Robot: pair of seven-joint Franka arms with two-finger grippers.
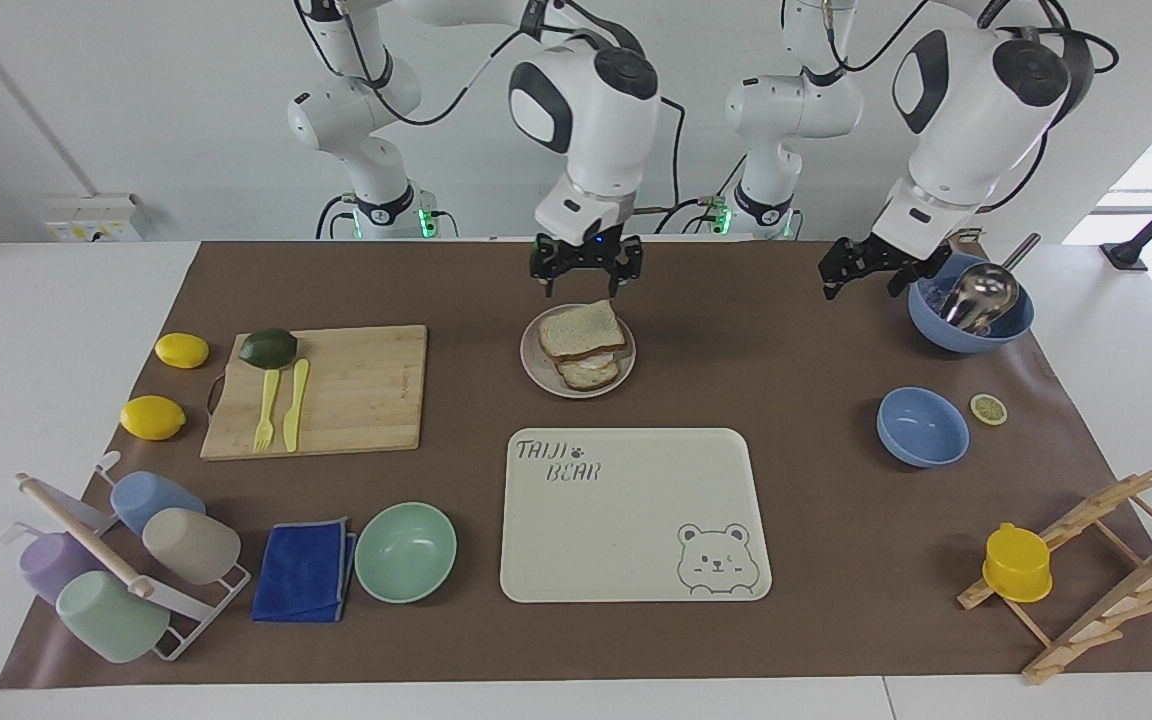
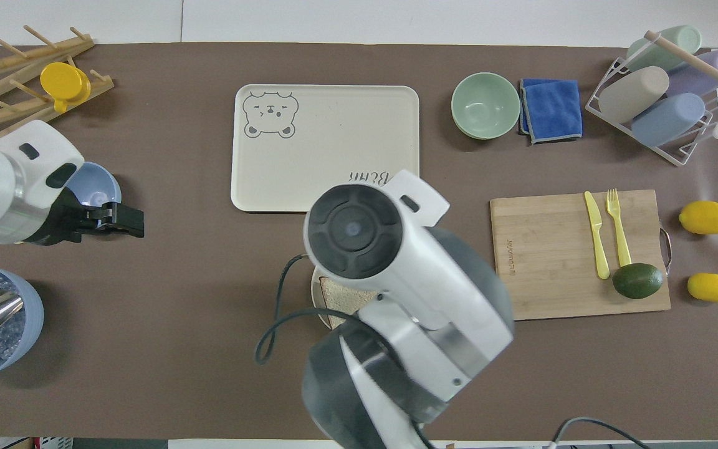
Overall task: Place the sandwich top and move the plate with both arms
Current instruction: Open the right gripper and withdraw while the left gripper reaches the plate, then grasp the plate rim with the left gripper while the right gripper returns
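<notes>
Two glossy white jointed arms, rounded dark-grey joint caps, black bands, looping black cables, green lights at the bases, small black two-finger grippers.

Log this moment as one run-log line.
sandwich top: on egg toast, on plate | right hand: open, over plate's tray-side edge | left hand: open, beside scoop bowl

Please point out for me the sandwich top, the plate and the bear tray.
sandwich top (image 1: 581, 326): facing view, middle of the upper bread face.
plate (image 1: 530, 363): facing view, bare rim toward the right arm's end of the table.
bear tray (image 1: 626, 520): facing view, bare middle of its cream surface.
</notes>
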